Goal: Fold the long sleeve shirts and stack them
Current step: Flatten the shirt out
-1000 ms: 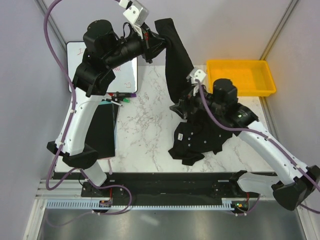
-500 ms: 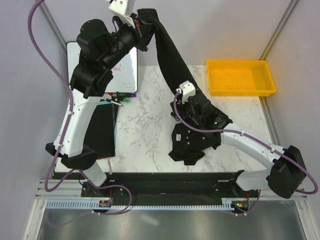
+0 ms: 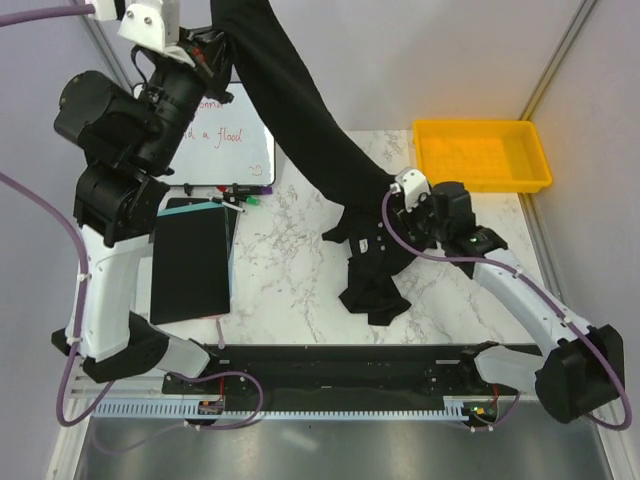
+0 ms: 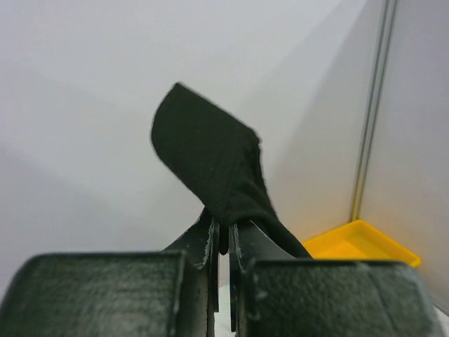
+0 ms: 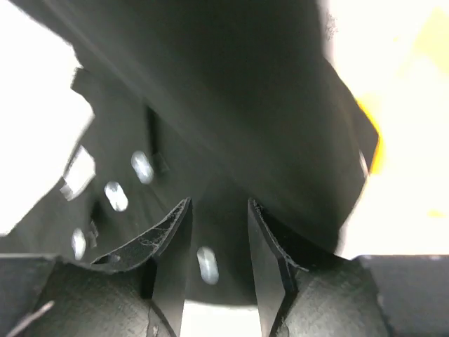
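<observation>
Left gripper (image 4: 223, 237) is pressed together, pinching one end of the shirt (image 4: 210, 161). It could be a cuff or a hem, can't tell which. A short flap stands up past my tips. That hand is raised high at the far left.

Right gripper (image 5: 217, 239) has its jaws part way apart, tips right at the cloth. Pale buttons (image 5: 116, 196) show around and between them. I see no pinch on that side.

The shirt runs from my left pinch down in a long diagonal band. It ends in a crumpled heap on the marble table (image 3: 290, 270), right of centre, under my right tips. The heap is near the yellow tray (image 3: 480, 155) but apart from it. The flat black board (image 3: 195, 265) and the whiteboard (image 3: 240, 150) lie at the left, well apart from the cloth. Only one shirt is in sight.

Handling, my read:
- Limp and light, with no stiffness, so it hangs wherever it isn't held.
- A thin single-layer pinch may slide out.
- It likely needs a second hold before it will spread flat.
- The best grip is a thick seam such as the shoulder, the collar edge or the button strip, not loose mid-panel cloth.
- The heap hides which layer is which, so I could easily take two layers at once.
</observation>
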`<control>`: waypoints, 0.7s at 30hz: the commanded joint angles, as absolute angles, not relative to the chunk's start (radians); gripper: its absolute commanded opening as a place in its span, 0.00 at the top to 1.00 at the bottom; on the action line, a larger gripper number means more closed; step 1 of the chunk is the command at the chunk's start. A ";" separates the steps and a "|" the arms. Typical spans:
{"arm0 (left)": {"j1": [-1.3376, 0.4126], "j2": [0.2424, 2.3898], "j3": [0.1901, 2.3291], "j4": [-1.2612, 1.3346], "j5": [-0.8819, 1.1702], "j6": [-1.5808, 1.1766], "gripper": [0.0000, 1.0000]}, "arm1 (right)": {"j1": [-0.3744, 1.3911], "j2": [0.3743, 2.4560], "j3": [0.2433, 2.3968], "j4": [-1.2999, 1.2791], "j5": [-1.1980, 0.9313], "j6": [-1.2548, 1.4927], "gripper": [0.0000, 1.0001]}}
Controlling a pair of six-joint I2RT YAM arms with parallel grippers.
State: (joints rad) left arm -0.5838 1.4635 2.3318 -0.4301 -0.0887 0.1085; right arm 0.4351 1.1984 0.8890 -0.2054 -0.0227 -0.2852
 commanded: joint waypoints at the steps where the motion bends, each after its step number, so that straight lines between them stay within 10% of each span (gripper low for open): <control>1: -0.578 1.402 2.200 -0.408 -0.169 0.199 0.98 | 0.241 1.210 0.946 -0.412 -0.297 -0.610 0.56; 10: -0.522 1.367 1.738 -0.420 -0.359 0.256 0.98 | 0.101 1.409 1.295 -0.661 -0.518 -0.465 0.60; 21: -0.230 1.627 1.882 -0.581 -0.383 0.020 0.98 | 0.659 1.345 1.098 -0.608 -0.252 -0.308 0.62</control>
State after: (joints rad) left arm -0.3069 1.5700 1.6920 -0.5369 -0.3237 0.1337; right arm 0.5709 1.2037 1.1496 -0.6239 -0.3916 -0.3763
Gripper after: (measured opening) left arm 0.052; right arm 0.395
